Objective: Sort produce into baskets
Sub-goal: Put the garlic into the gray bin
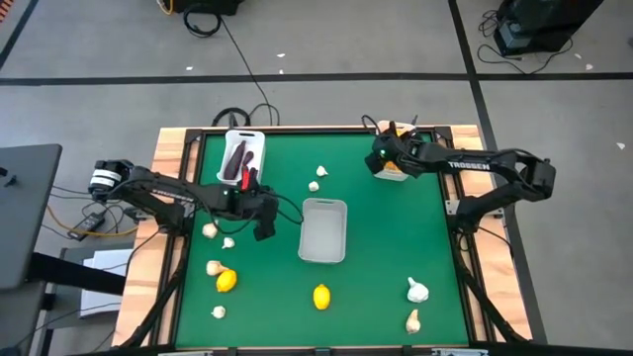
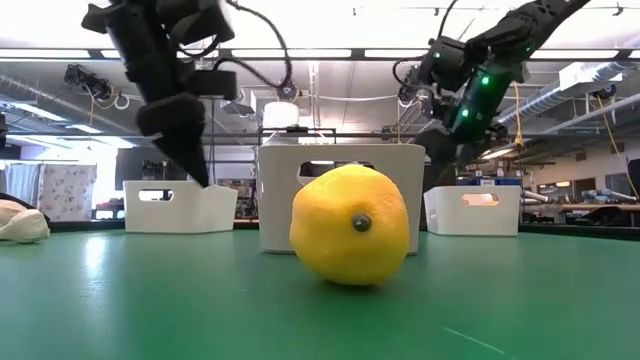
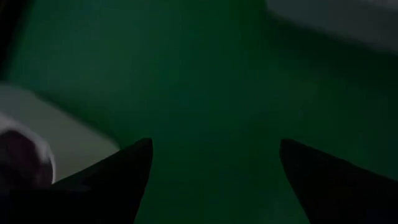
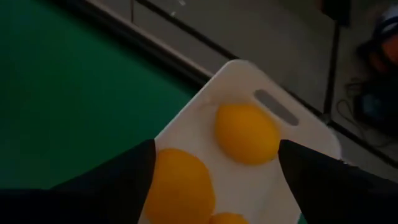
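On the green tabletop (image 1: pixel 376 237) sit three white baskets. The middle basket (image 1: pixel 323 229) has nothing in it that shows. The far-left basket (image 1: pixel 240 156) holds dark purple vegetables (image 1: pixel 237 158). The far-right basket (image 4: pixel 249 155) holds yellow-orange citrus fruits (image 4: pixel 246 133) — three of them show in the right wrist view.

The right gripper (image 1: pixel 380 158) hangs just over that far-right basket. Its jaws are spread wide, with nothing between them, and the fruits lie below them in the basket.

The left gripper (image 1: pixel 265 220) hovers over bare green tabletop, between the far-left basket and the middle basket. Its jaws are spread wide too, and they hold nothing.

More produce lies loose on the tabletop. One lemon (image 1: pixel 321 296) sits near the front edge — it fills the middle of the low view. Another lemon (image 1: pixel 226 280) lies at the front left, with a garlic bulb (image 1: pixel 214 267) just beside it. Two more garlic bulbs (image 1: pixel 417 291) lie at the front right, and small ones (image 1: pixel 320 172) lie behind the middle basket.
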Controlling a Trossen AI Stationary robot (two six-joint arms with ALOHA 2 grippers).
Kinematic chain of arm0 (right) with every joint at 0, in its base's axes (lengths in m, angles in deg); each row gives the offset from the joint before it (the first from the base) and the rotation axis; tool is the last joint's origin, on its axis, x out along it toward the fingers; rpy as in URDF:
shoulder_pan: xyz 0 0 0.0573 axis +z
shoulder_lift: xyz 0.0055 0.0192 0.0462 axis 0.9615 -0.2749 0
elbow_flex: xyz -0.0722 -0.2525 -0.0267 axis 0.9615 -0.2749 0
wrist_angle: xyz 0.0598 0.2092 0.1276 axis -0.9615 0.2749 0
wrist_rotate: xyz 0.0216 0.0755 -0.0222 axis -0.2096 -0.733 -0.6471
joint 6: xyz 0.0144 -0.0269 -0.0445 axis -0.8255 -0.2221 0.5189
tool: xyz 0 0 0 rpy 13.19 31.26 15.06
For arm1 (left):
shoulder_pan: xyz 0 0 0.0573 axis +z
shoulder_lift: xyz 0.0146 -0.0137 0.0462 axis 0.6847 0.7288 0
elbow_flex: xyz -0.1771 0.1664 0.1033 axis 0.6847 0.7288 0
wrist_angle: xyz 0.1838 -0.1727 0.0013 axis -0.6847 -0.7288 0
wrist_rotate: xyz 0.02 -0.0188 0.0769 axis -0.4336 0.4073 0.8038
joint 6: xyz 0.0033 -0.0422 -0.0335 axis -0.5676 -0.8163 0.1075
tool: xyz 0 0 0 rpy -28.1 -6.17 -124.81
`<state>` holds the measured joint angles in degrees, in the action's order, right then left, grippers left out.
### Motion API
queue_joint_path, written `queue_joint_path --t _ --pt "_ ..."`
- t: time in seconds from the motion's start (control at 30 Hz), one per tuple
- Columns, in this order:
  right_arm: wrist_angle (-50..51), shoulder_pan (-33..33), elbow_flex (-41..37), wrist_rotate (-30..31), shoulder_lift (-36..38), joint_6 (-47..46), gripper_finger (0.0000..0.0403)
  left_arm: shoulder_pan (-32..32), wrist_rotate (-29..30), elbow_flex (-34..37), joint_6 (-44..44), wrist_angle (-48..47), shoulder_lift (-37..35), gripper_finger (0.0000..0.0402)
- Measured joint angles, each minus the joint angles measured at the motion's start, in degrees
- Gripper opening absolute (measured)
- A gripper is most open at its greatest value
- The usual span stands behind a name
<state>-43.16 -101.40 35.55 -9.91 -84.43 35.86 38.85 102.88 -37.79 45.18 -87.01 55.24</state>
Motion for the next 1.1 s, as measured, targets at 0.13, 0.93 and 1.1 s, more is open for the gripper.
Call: queue_joint_path --t 0.13,0.93,1.1 --pt "-1.44 2.17 0.0 0.73 2.62 0.16 0.0351 -1.62 0.0 -0.03 -5.47 -7.8 -0.01 0.0358" --pt "-14.95 11.37 0.02 -13.31 5.62 3.29 0.0351 -8.9 -16.3 4.63 -34.14 -33.99 -4.04 0.0294" --pt "-14.99 11.89 0.02 -14.45 5.62 3.3 0.0351 -8.43 -21.42 6.12 -36.08 -32.45 -4.0 0.0294"
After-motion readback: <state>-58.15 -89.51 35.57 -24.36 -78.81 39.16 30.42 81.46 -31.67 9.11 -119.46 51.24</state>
